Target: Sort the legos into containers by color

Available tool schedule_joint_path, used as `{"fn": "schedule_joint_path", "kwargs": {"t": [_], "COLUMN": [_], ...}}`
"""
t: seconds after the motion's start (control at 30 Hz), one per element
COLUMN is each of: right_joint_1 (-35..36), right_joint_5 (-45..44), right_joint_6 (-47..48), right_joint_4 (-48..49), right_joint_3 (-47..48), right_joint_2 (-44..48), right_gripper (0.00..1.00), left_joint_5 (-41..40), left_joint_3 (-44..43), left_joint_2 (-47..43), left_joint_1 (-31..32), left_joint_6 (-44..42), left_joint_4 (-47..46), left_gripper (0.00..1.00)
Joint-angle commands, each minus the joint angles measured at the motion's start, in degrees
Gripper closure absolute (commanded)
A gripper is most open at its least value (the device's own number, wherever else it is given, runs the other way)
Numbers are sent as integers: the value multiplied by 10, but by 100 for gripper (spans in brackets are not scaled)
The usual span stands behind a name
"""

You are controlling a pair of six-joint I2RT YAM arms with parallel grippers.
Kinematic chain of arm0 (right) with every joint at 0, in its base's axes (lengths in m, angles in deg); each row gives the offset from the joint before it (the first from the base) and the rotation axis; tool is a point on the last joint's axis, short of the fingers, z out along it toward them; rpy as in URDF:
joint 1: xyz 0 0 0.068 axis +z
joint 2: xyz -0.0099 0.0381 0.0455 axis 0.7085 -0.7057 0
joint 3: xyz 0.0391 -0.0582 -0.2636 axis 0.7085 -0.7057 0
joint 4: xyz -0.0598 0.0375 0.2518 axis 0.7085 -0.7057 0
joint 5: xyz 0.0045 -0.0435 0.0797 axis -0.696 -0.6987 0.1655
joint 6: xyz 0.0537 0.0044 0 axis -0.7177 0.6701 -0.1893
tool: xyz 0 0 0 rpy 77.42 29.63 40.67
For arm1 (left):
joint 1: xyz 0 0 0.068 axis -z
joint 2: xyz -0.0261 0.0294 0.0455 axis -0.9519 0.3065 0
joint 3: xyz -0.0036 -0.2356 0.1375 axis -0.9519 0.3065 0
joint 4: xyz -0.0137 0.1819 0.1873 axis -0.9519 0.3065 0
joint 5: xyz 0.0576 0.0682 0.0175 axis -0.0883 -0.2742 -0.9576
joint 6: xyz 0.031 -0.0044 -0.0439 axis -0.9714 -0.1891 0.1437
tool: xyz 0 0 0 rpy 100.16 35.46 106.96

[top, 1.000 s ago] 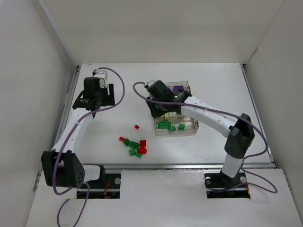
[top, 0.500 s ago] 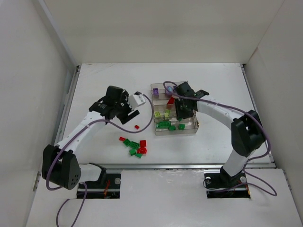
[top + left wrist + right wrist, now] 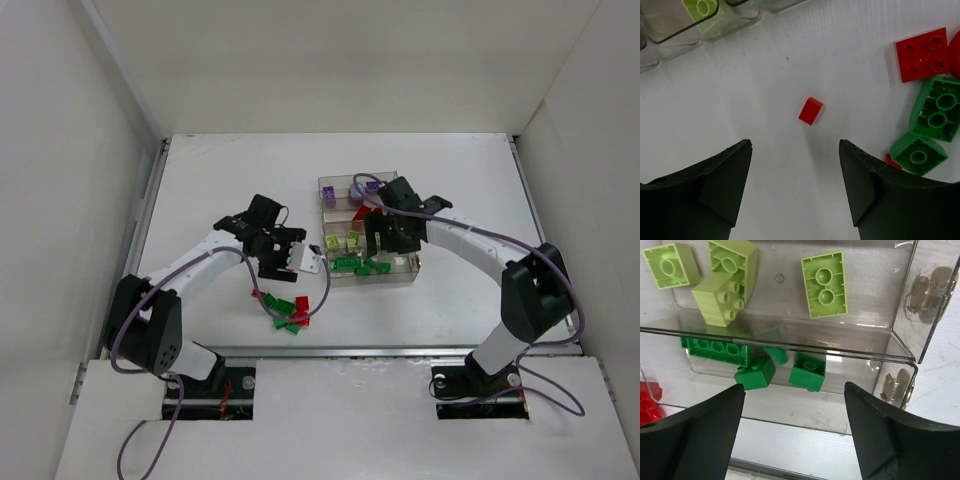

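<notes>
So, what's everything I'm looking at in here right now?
tray: one, clear, four long compartments, mid-table.
purple bricks: at least two, farthest compartment.
red brick: at least one, second compartment.
lime bricks: four, third compartment.
dark green bricks: at least three, nearest compartment.
loose bricks: several, red and dark green, piled left of tray.
small red brick: one, alone beside that pile.
table: one, white.
left gripper: one, black, jaws open by the small red brick.
right gripper: one, black, jaws open over the dark green bricks.
</notes>
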Motion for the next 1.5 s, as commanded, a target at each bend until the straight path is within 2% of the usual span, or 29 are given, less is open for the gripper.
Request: {"fn": "schedule_joint_path", "kwargs": {"t": [0.0,0.27,0.43,0.63,0.77,0.9,1.07,1.2,1.3,1.37,1.47], "right_joint_1": [-7,-62,-105,-117,-117,-117,-117,-117,-101,-92,-78], "right_joint_5": [3,-40,-40,-32,6,18,30,41,46,47,47], "right_joint_6": [-3,21,36,54,65,65,47,36,23,18,-2], "right_joint_4": [11,-35,-34,4,37,50,69,83,88,88,88], "right_joint_3": [5,39,21,-24,-39,-51,-84,-96,-101,-101,-101], "right_joint_2": [38,105,105,64,47,28,23,28,28,23,23], "right_gripper": [14,12,15,16,25,42,59,71,77,83,86], "left_joint_5": [21,-16,-42,-55,-66,-86,-86,-86,-81,-74,-57], "left_joint_3": [10,11,-3,-10,-10,-4,19,24,24,18,2], "left_joint_2": [23,76,117,145,162,169,169,163,163,163,163], "left_joint_1": [20,47,47,47,47,47,47,47,47,47,41], "left_joint_6": [-55,-96,-103,-116,-97,-97,-92,-71,-54,-41,2], "left_joint_4": [-13,-31,-25,-7,-37,-47,-60,-60,-66,-66,-66], "left_gripper": [32,34,42,43,49,62,84,96,100,100,100]}}
